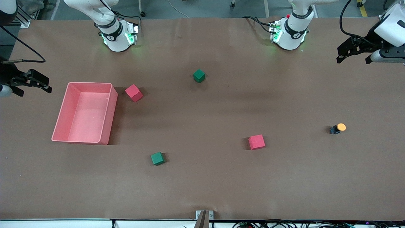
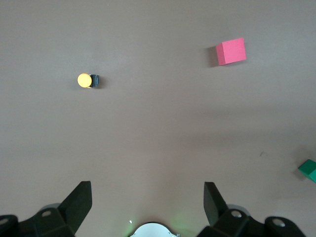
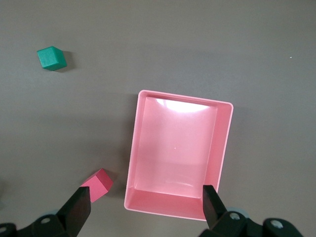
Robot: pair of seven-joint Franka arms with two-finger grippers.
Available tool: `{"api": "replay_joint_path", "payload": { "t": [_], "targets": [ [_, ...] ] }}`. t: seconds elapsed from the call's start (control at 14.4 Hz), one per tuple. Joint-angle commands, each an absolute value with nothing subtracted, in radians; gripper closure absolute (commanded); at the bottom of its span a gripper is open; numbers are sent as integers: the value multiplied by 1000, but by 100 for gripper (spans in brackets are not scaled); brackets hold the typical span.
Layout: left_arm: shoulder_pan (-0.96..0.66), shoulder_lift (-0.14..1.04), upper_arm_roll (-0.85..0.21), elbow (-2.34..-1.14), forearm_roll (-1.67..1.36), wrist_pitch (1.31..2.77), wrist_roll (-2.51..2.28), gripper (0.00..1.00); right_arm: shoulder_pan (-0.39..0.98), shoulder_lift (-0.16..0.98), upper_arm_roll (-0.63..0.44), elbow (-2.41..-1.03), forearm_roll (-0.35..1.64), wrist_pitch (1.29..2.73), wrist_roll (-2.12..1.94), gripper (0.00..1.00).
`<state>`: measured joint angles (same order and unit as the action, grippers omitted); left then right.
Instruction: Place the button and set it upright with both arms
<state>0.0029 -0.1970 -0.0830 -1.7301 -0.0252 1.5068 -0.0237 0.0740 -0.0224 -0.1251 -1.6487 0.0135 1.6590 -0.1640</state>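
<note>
Front view, going across from the right arm's end: right gripper up in the air at the table's edge, beside the shallow pink plastic bin, fingers spread, nothing held. A red foam cube sits just beside the bin's corner nearest the bases. A green cube lies nearer the camera, a second green cube near mid-table closer to the bases, and a second red cube toward the left arm's end. The small push-button with round orange cap and black-blue body stands upright on the brown table, toward the left arm's end and well apart from the second red cube. Left gripper is in the air at that end of the table, fingers spread, empty.

Only the left wrist view shows the button's cap face-on, with a red cube and the edge of a green cube. Only the right wrist view looks straight down into the bin; it is bare inside, with a red cube and a green cube outside it.

Both arms reach out wide from their bases, with the wrists pointing down.
</note>
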Motion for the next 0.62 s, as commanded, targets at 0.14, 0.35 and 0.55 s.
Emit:
{"api": "replay_joint_path", "payload": {
  "t": [0.14,0.35,0.55],
  "targets": [
    [8,-222,-83,-1738,-28,1488,17,0,72,-40,-121,-1663,0,1661,-169,0],
    [11,-219,-80,-1740,-25,1528,12,0,72,-49,-121,-1664,0,1660,-169,0],
    [9,-219,-81,-1740,-25,1548,0,0,71,-78,-121,-1683,-2,1654,-164,0]
  ]
}}
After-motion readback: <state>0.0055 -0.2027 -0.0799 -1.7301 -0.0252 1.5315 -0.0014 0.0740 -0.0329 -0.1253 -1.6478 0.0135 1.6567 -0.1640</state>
